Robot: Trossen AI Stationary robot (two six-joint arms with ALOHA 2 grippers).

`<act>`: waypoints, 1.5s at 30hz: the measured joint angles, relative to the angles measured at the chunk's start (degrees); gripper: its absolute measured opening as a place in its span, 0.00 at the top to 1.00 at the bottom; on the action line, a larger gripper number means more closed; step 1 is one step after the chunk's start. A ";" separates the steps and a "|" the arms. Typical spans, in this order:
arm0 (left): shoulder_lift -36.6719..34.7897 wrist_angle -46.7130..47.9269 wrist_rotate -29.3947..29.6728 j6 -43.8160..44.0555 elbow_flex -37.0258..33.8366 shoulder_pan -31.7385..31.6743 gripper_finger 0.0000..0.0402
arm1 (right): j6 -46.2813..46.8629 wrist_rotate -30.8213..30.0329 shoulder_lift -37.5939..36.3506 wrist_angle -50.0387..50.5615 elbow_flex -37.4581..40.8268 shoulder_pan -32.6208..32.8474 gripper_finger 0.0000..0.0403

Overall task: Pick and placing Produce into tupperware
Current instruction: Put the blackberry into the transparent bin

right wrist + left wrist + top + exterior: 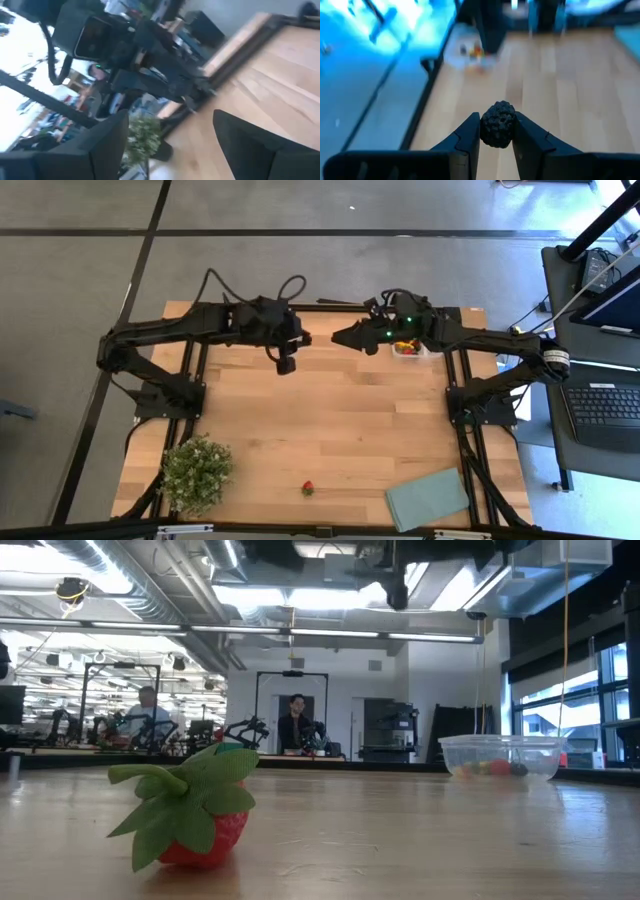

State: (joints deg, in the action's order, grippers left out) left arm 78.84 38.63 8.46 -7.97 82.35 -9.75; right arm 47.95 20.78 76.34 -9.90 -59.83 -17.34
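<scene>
Fingers (470,137) of the left gripper (496,145) are seen pinched on a dark, bumpy blackberry (497,125), held above the wooden worktop (330,410) near its far edge, left of centre. Just across from it, the right gripper (340,336) is held over the far edge with its two fingers (112,135) spread apart and nothing between them. A clear tupperware (500,756) is set on the worktop at the far right, beside the right arm, and small red, yellow and dark produce pieces (490,768) are seen inside it. At the near edge, a lone red strawberry (190,810) with a green leafy top is lying on the worktop, well apart from the tupperware. A bushy green plant (196,472) is placed at the near left corner, and a flat grey-green sheet (428,498) at the near right. Beyond the worktop, two people (296,725) are seen far back in the room.
</scene>
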 joint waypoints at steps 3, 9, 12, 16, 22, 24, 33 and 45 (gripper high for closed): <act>0.11 -5.28 0.01 -1.58 0.01 0.01 0.79 | 0.32 -1.06 0.00 -2.27 0.00 0.81 0.28; 1.37 -10.74 -0.30 -3.69 -0.07 0.45 0.79 | 1.00 -2.12 0.00 -3.18 0.00 0.74 0.28; 2.24 -13.47 -0.59 -4.45 -0.01 0.73 0.79 | 1.13 -2.09 0.00 -3.82 0.00 0.76 0.28; 3.07 -16.63 -0.92 -5.21 0.04 1.35 0.79 | 1.52 -2.09 0.00 -5.79 0.00 0.76 0.28; 3.14 -19.97 -1.08 -5.90 -0.02 2.25 0.79 | 2.52 -2.08 0.12 -6.10 0.00 0.76 0.28; 3.14 -21.09 -1.08 -6.13 -0.02 2.28 0.79 | 2.61 -2.08 0.17 -6.36 0.00 0.76 0.28; 3.98 -22.17 -1.52 -6.16 -0.04 2.46 0.80 | 3.03 0.42 0.20 -9.21 0.00 1.20 0.38; 4.95 -23.84 -0.76 -7.68 0.04 2.52 0.80 | 2.77 1.28 0.28 -8.84 0.04 1.96 0.63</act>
State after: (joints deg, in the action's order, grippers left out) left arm 83.79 14.79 7.70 -15.65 82.39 -7.22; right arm 50.72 22.06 76.62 -18.74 -59.79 -15.38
